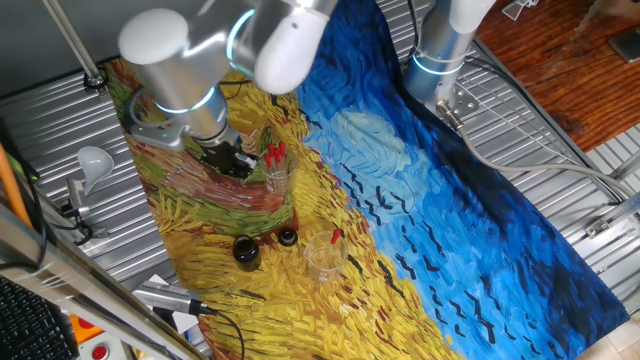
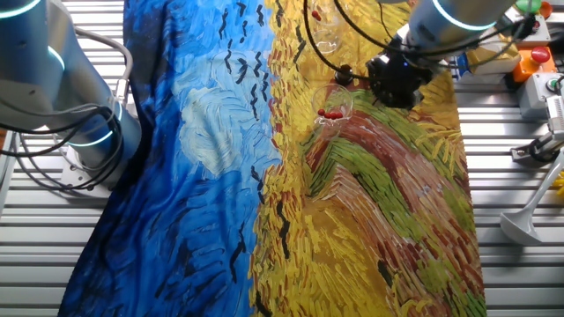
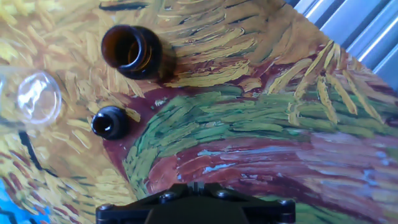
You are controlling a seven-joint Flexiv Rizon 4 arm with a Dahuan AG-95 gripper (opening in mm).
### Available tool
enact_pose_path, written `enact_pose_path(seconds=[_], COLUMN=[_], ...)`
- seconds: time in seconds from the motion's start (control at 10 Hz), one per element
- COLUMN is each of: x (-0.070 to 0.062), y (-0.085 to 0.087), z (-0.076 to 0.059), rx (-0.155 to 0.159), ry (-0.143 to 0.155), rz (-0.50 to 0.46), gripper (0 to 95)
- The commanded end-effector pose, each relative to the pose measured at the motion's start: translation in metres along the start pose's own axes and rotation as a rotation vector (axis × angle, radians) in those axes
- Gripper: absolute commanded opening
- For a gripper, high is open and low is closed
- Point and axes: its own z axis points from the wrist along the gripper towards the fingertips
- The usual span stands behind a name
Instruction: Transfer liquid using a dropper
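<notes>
On the painted cloth (image 1: 420,200), left end in one fixed view, the gripper (image 1: 232,160) hung low beside a clear glass (image 1: 277,170) holding droppers (image 1: 273,152), red bulbs up. Bulbs-up storage probably meant the rubber end was the intended grab point and the tips stayed inside the glass.

A second clear glass (image 1: 325,255) stood nearer the camera with one more red-bulbed dropper (image 1: 336,236) leaning in it; likely the receiving or source vessel, couldn't tell which. Brown bottle (image 3: 132,51) stood open, its black cap (image 3: 110,122) set apart beside it, so the liquid looked accessible.

Claw state: closed. Hand view showed the black gripper fingers meeting at the bottom edge, and both fixed views had the fingers too dark and small to read. Nothing visibly held.

Droppers relative to claw: just beside it, on the green and red-brown part of the cloth, not between the fingers as far as visible. Hand view looked at bottle and cap, with a glass rim at the left edge; no dropper in that view.
</notes>
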Motion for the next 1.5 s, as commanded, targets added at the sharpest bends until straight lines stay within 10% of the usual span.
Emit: enact_pose_path(seconds=[0.1,0.3,0.9,1.5], x=[0.021,0.041,0.041,0.065], y=[-0.047,-0.091,-0.091,-0.143], z=[0.004,0.01,0.01,0.02], rx=[0.044,0.038,0.054,0.067], ry=[0.01,0.007,0.002,0.014], rz=[0.03,-0.032,0.132,0.061], gripper=[0.0,0.0,0.0,0.0])
